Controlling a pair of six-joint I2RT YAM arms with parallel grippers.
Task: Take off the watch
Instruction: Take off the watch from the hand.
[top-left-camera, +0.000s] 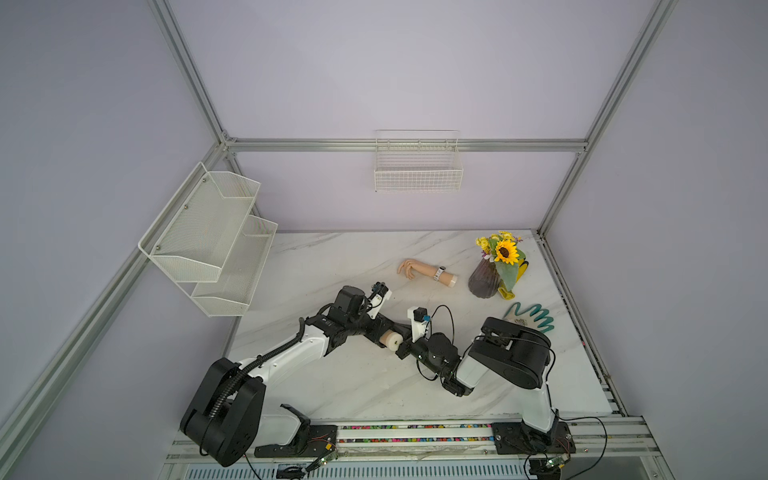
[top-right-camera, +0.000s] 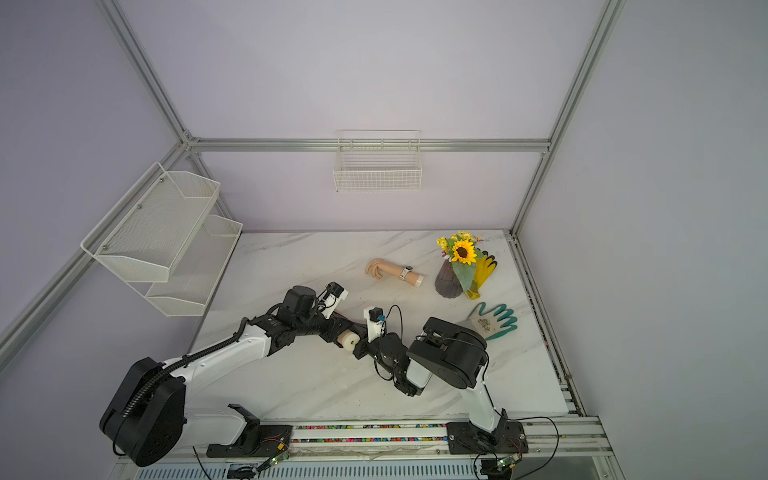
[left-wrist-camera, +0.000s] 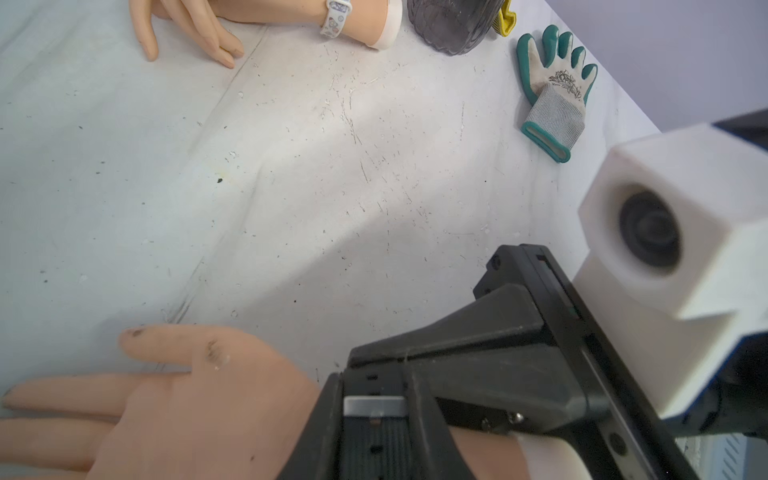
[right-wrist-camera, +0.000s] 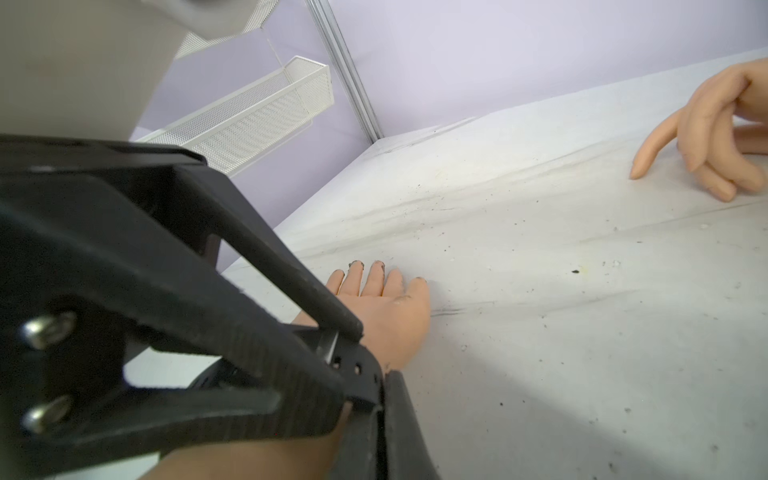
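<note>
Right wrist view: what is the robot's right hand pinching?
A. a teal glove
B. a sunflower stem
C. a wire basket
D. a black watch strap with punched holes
D: the right hand is shut on the black watch strap, its holes showing beside the grip, worn by the mannequin hand.

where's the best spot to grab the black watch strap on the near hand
Probably the holed strap just beside the metal buckle, pinched from above. The near hand is held up over the table with the buckle facing up, so only that top stretch is reachable.
</note>
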